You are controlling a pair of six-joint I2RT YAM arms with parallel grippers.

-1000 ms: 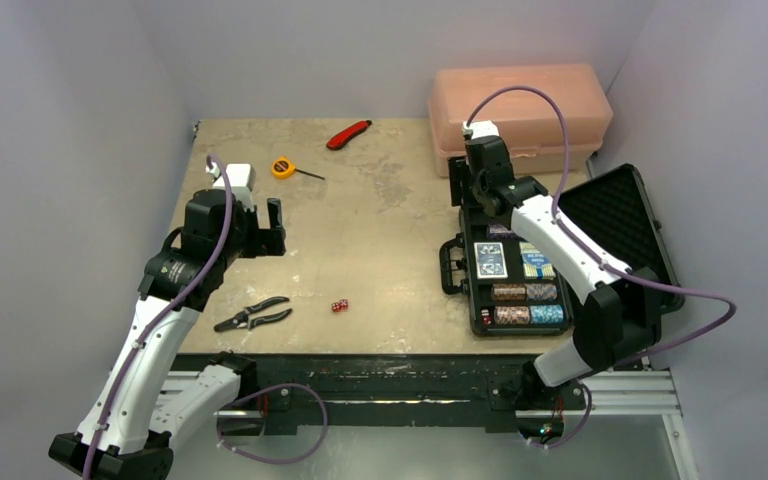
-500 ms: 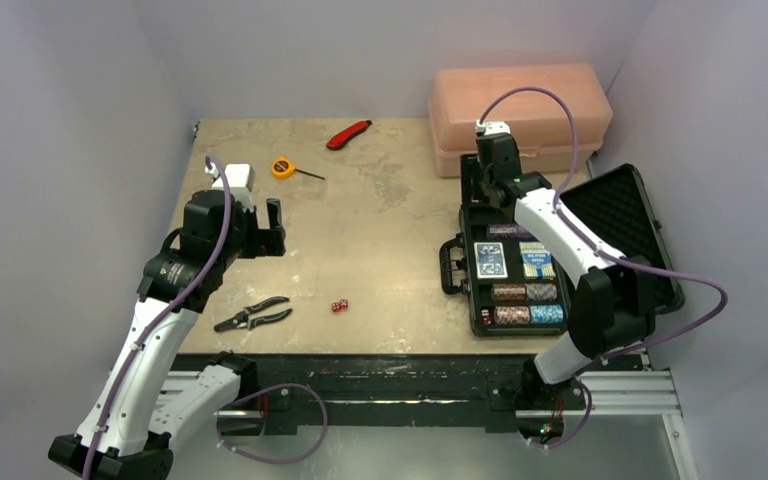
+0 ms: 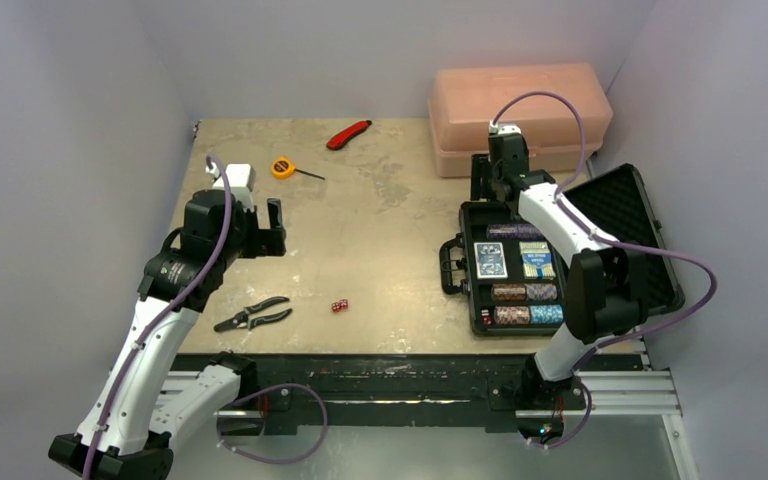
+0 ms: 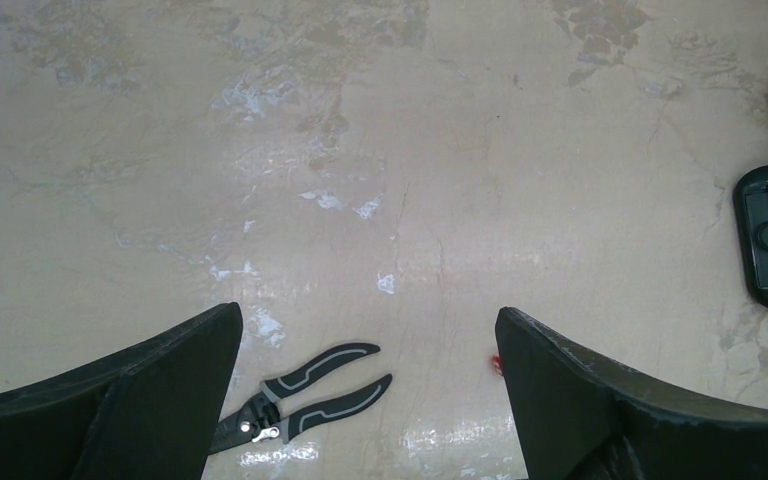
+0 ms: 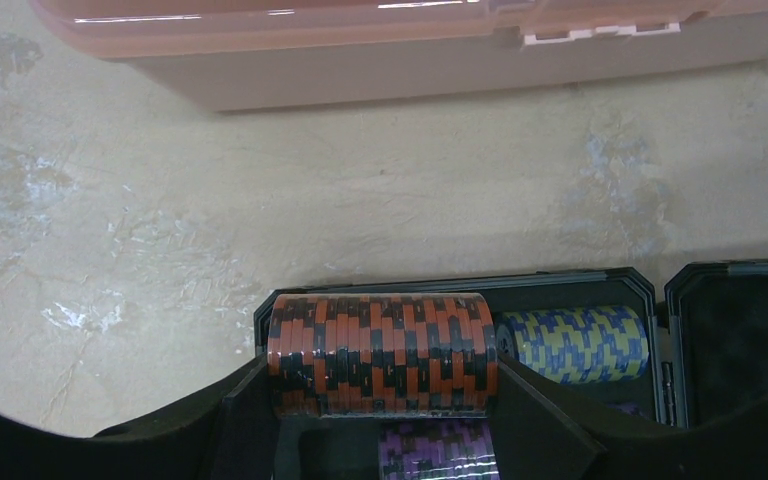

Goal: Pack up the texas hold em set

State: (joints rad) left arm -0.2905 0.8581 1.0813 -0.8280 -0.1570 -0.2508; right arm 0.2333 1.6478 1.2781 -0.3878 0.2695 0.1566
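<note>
Top external view: we are seeing the left tool [image 3: 276,226] hanging spread above the worktop [image 3: 380,240], red dice [image 3: 340,306] lying near pliers [image 3: 252,314], and the black case [image 3: 625,215] lying open at the right.

Left wrist view: its fingers [image 4: 140,385] are standing wide apart above the pliers.

Right wrist view: the right tool [image 5: 384,392] is pinching an orange-and-black chip roll [image 5: 380,350] at the case's far end, beside a blue-and-yellow roll [image 5: 575,343].

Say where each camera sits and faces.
Top external: above and behind left arm, right arm, facing down at table; both show.
Left wrist: behind left gripper, facing down at pliers; its fingers show.
Right wrist: behind right gripper, facing pink box past the case; fingers grip orange chip roll.
Shared: pliers, in top and left wrist.
</note>
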